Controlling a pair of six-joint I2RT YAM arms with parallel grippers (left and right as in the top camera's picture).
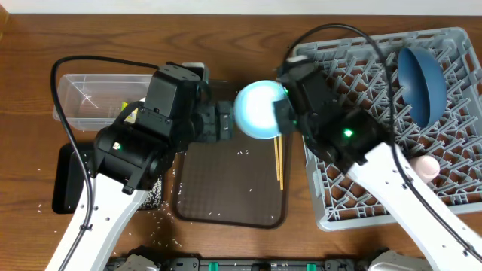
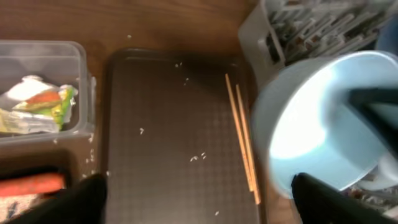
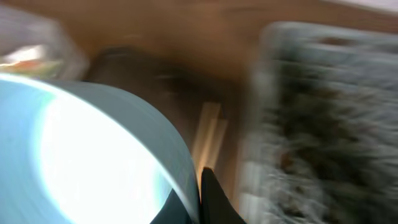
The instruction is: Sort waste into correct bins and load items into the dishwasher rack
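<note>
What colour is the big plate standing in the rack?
Blue. The large round plate in the grey pegged dishwasher rack shows best in the overhead view.

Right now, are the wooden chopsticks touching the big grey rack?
Apart. The overhead view shows the chopsticks lying flat on the brown tray, with the tray's raised rim between them and the rack.

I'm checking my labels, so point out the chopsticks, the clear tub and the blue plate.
chopsticks (image 2: 240, 135), left wrist view, mid-length of the sticks.
clear tub (image 1: 83, 96), overhead view, bare floor.
blue plate (image 1: 419, 75), overhead view, centre of its face.
</note>
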